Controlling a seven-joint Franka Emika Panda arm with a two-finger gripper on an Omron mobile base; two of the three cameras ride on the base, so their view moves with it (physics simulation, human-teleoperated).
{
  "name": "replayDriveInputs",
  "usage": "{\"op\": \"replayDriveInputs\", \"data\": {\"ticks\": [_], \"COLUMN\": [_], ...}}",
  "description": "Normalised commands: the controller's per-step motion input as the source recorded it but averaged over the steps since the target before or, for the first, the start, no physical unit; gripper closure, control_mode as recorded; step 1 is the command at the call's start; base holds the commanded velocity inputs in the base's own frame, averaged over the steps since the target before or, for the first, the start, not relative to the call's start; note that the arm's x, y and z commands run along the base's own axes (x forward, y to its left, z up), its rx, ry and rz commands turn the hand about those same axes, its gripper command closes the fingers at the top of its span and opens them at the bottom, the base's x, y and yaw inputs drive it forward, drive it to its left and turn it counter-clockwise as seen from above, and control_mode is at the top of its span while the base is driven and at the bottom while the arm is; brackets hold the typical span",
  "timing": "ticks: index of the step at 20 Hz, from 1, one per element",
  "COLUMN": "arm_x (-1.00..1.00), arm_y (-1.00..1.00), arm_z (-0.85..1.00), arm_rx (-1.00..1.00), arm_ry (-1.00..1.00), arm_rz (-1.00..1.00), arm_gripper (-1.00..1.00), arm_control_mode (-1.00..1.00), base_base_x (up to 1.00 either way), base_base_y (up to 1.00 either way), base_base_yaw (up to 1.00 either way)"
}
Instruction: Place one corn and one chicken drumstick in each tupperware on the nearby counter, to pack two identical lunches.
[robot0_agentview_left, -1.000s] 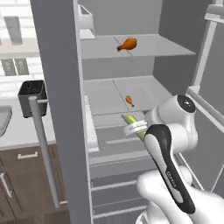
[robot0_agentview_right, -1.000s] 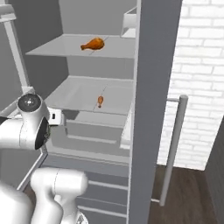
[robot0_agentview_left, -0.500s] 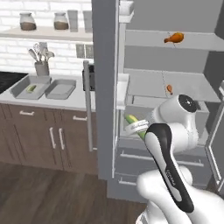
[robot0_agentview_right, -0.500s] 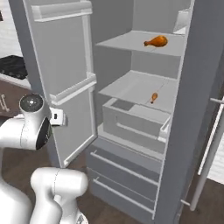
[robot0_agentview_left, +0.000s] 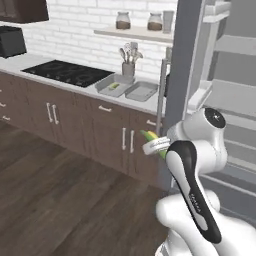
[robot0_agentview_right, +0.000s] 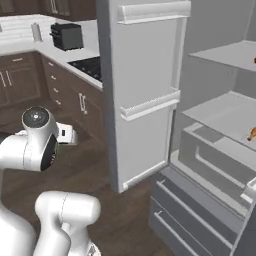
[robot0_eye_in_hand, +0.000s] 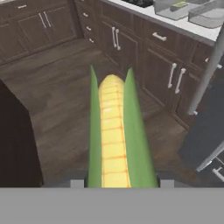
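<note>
Dark wood floor is lying below; you are watching the gripper (robot0_eye_in_hand: 118, 183) pinching a corn (robot0_eye_in_hand: 113, 135), yellow-kernelled, green-husked, projecting straight forward from between the jaws.

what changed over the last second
The base turned away from the open fridge, so the left base view now takes in the counter and its two tupperware. The gripper stays shut on the corn.
</note>
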Motion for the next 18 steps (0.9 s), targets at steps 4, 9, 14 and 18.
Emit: {"op": "replayDriveInputs", "data": {"ticks": [4, 9, 14, 18], "arm_x": [0.00, 0.00, 0.00, 0.00], "arm_y": [0.00, 0.00, 0.00, 0.00], "arm_z": [0.00, 0.00, 0.00, 0.00], "arm_rx": [0.00, 0.00, 0.00, 0.00], "arm_ry": [0.00, 0.00, 0.00, 0.00], "arm_rz": [0.00, 0.00, 0.00, 0.00], "arm_gripper": [1.00, 1.00, 1.00, 1.00], "arm_control_mode": [1.00, 1.00, 1.00, 1.00], "base_base_x": [0.73, 0.77, 0.97, 1.00], "base_base_y": [0.29, 0.03, -0.07, 0.21], "base_base_yaw": [0.52, 0.53, 0.26, 0.02]}}
